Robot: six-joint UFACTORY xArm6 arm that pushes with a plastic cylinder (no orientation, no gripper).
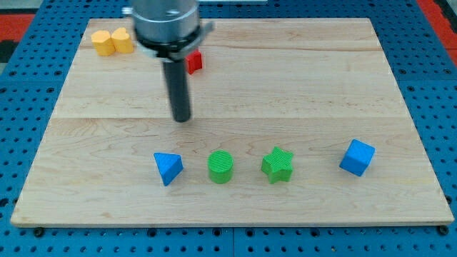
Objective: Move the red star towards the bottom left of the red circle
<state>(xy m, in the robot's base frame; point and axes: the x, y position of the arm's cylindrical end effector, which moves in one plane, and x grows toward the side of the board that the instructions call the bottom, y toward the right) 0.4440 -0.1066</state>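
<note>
My tip [183,119] rests on the wooden board [300,86], left of centre. One red block [195,61] shows just above and right of the rod, partly hidden behind the arm's body; I cannot make out its shape. The tip is below this red block and apart from it. No second red block shows; one may be hidden behind the arm.
Two yellow blocks [111,41] sit side by side at the top left corner. Along the lower part, from left to right, stand a blue triangle [168,168], a green circle [221,166], a green star [277,165] and a blue cube [357,157].
</note>
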